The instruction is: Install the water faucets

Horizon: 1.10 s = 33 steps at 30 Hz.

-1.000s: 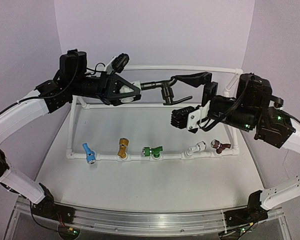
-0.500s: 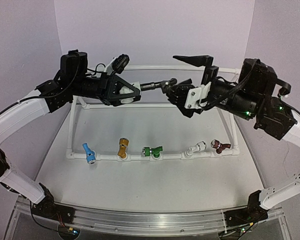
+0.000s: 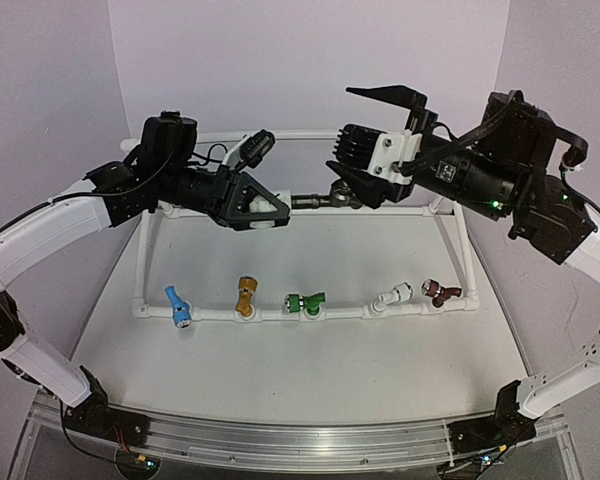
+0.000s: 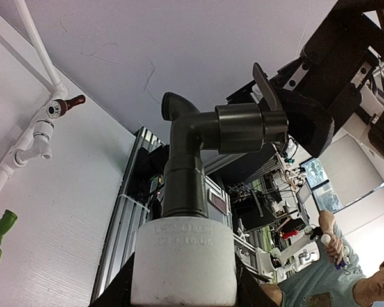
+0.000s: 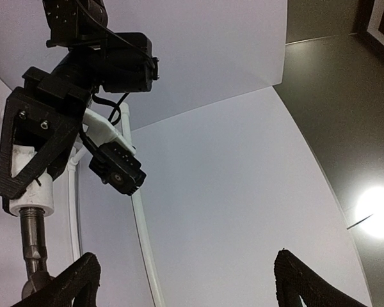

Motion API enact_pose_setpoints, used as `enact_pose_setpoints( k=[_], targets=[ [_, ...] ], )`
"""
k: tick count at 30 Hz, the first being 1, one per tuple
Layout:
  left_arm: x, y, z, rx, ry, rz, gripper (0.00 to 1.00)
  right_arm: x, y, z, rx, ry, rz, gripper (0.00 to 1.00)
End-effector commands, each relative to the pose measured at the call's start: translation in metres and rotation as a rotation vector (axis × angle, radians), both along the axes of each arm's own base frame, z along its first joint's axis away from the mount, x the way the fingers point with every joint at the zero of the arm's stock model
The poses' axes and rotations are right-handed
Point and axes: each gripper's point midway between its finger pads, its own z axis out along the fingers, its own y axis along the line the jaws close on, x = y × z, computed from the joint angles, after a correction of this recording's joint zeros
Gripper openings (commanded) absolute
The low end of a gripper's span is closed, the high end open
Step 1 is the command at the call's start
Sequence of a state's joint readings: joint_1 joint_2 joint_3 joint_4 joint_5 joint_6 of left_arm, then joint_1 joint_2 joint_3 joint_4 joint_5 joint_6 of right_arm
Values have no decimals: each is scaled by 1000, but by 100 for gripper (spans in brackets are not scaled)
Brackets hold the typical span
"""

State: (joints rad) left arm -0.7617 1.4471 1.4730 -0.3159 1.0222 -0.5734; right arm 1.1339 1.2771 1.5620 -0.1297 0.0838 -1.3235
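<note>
From my console I see the left gripper (image 3: 262, 206) clamped on the white fitting (image 3: 270, 210) of the dark grey faucet (image 3: 318, 200). It holds the faucet roughly level in the air above the white pipe frame (image 3: 352, 312), metal end pointing toward the right arm. The right gripper (image 3: 346, 128) has its jaws wide apart. One finger sits well above the faucet's far end and the other just beside it; I cannot tell whether that lower finger touches the metal. Five more faucets sit along the frame's near rail over the table (image 3: 280, 375): blue faucet (image 3: 177, 306), gold faucet (image 3: 244, 296), green faucet (image 3: 304, 302), white faucet (image 3: 392, 296) and maroon faucet (image 3: 440, 292).
</note>
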Motion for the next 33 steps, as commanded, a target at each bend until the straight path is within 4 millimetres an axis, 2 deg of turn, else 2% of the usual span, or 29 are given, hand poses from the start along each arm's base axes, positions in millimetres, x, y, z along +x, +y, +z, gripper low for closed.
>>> enact_pose_setpoints(
  k=[1,6,12,15,18,22,26,30,33],
  targets=[
    [-22,6,46,-113,-132,-88,0,4,-1,6,12,5,-32,90],
    [-29,3,43,-105,-105,-136,0,7,-1,7,11,2,-46,90],
    [-39,1,44,-110,-75,-191,0,20,2,10,19,-13,-110,89],
    [-37,0,47,-113,-68,-177,0,21,2,15,44,-16,-118,89],
    [-26,-3,46,-88,-69,-118,0,9,-2,27,93,33,-53,91],
    [-5,-3,44,-68,-45,-47,0,-23,-5,26,65,142,117,95],
    [-1,-4,46,-78,-38,-43,0,-48,-7,14,6,227,239,97],
    [0,-3,47,-80,-25,-51,0,-54,-5,-3,-41,251,264,98],
    [-9,0,54,-110,-27,-94,0,-52,-3,-32,-148,222,242,98]
  ],
)
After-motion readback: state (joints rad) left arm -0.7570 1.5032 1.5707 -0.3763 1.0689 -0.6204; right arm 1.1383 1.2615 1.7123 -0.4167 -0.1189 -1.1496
